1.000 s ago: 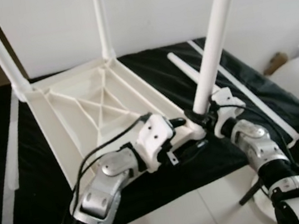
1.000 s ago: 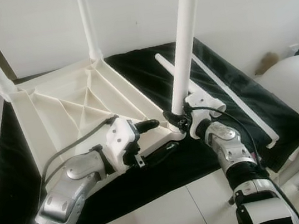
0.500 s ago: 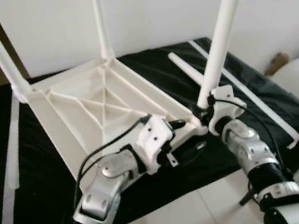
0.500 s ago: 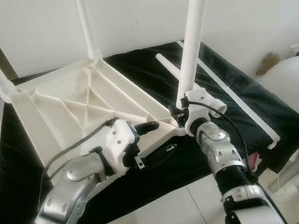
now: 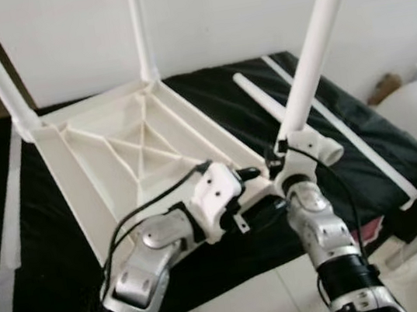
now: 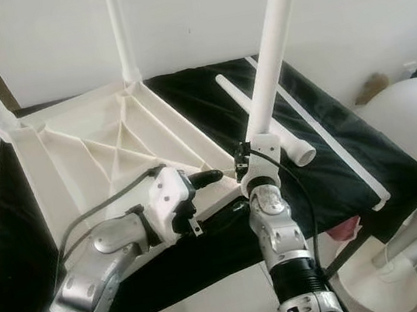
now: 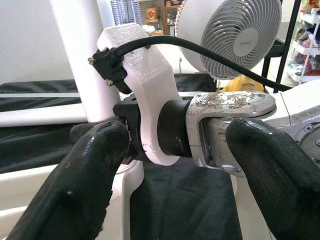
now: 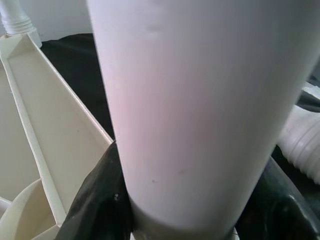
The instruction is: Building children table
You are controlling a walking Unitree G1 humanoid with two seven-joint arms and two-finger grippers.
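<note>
Left eye view: an upturned white plastic ribbed tabletop lies on black cloth. The left gripper, fingers spread wide, hovers near the tabletop's near right corner. Just right, the right gripper clamps the base of a tilted white tubular leg at that corner.
</note>
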